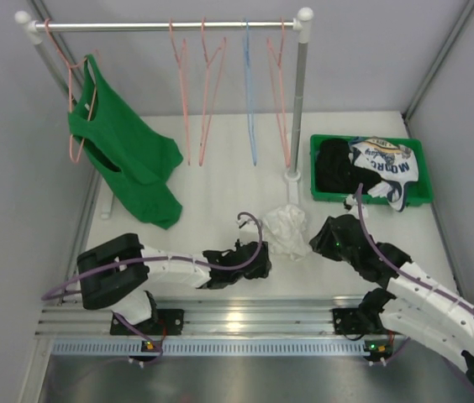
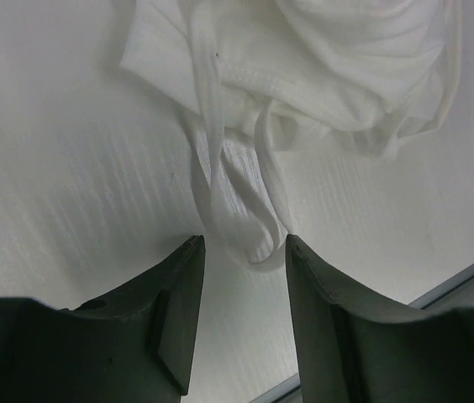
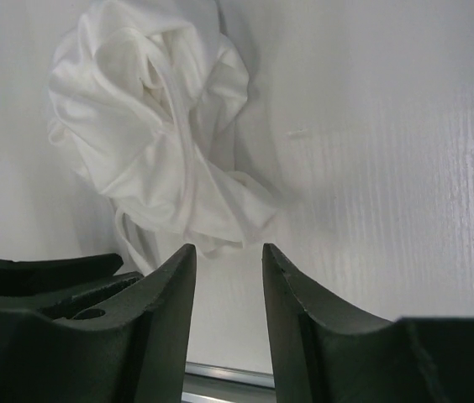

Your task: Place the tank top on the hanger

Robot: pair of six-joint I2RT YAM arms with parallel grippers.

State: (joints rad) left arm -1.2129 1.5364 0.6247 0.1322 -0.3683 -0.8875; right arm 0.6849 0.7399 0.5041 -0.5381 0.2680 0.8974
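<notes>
The white tank top lies crumpled on the table between my two grippers. In the left wrist view the tank top has a narrow strap loop that reaches down to the tips of my open left gripper, which grips nothing. My left gripper is just left of the heap. My right gripper is just right of it. It is open and empty, with the tank top right beyond its tips. Empty pink wire hangers hang on the rail.
A green tank top hangs on a pink hanger at the rail's left end. A blue hanger hangs among the pink ones. The rack's right post stands just behind the heap. A green bin holds a black garment and a lettered white garment at back right.
</notes>
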